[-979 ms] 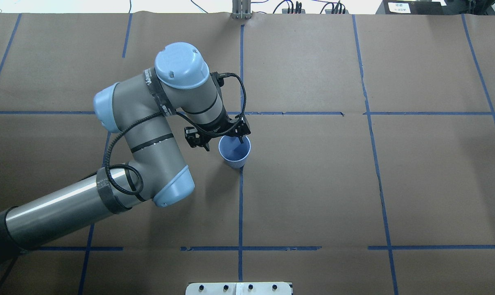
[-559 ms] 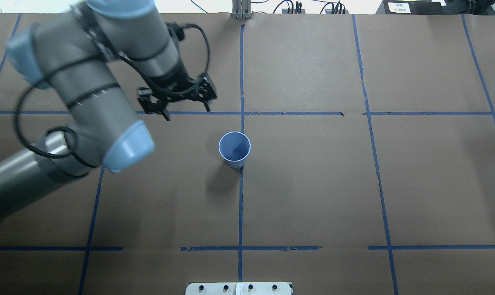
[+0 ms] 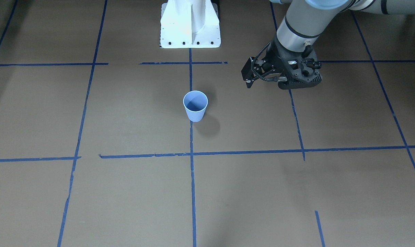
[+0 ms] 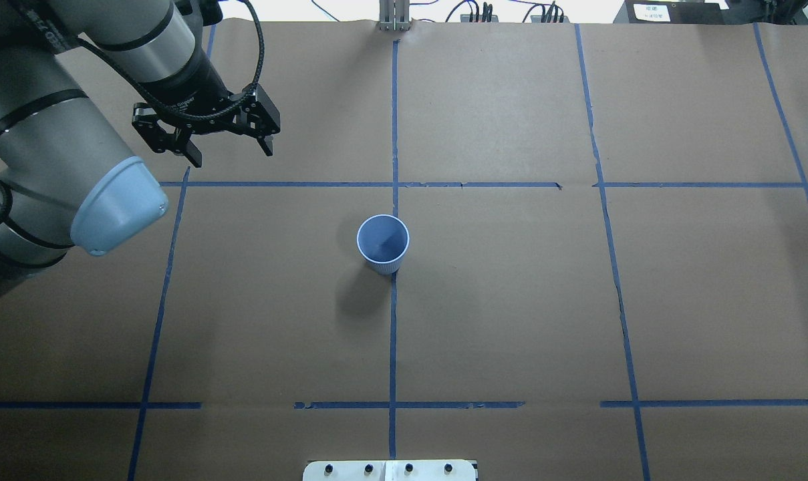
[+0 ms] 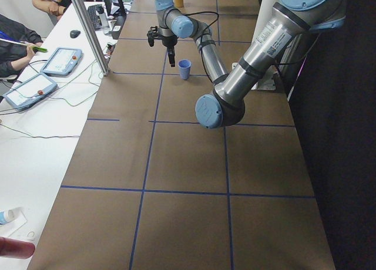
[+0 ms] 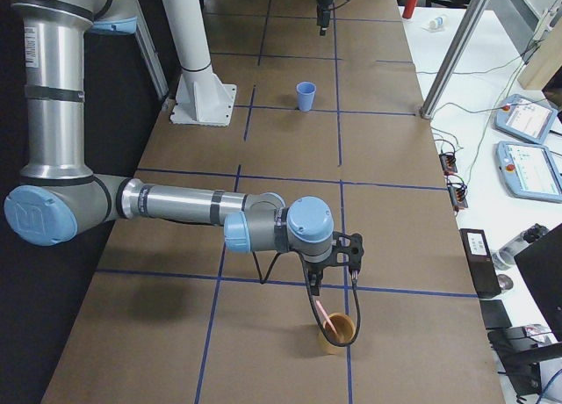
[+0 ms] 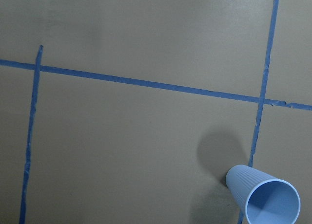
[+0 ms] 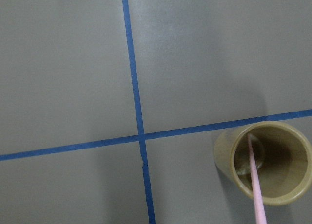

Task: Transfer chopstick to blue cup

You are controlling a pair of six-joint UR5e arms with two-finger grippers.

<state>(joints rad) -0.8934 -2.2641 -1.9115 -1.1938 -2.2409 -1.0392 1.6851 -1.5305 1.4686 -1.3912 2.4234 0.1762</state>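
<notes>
The blue cup (image 4: pixel 383 244) stands upright and empty at the table's middle; it also shows in the front view (image 3: pixel 195 106) and the left wrist view (image 7: pixel 265 197). My left gripper (image 4: pixel 230 153) is open and empty, hanging well off to the cup's far left (image 3: pixel 272 82). The pink chopstick (image 8: pixel 256 190) leans inside a tan cup (image 8: pixel 270 163). In the exterior right view my right gripper (image 6: pixel 334 290) hangs just above that tan cup (image 6: pixel 334 334), around the stick's upper end (image 6: pixel 323 314). It is open.
The white robot base (image 3: pixel 190 24) stands at the table's near edge. Blue tape lines grid the brown paper. Side benches hold tablets (image 6: pixel 527 119) and cables, with an aluminium post (image 5: pixel 88 29) and seated operators beside them.
My left gripper was at the blue cup with one finger over its rim. It has since risen and swung away to the far left, still open. The cup has not moved.
</notes>
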